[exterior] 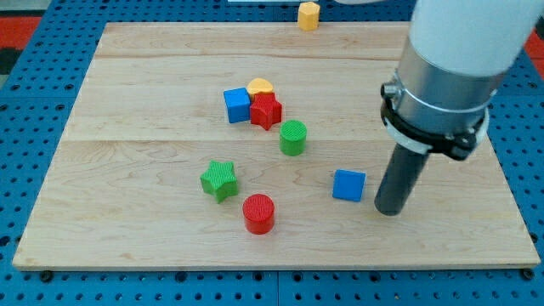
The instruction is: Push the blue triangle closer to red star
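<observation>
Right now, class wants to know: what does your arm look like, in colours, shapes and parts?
A white upper casing tops a grey metal cylinder, ringed by a black clamp collar. Below it hangs a straight dark rod ending in my tip. No cables or markings show.

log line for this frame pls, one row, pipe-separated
tip: my tip just right of lone blue block, small gap | target: red star-shaped block up-left, beside blue cube and yellow block | between: green cylinder

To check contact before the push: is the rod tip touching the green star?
No: my tip stands at the view's right beside a blue block, far from the green star.
</observation>
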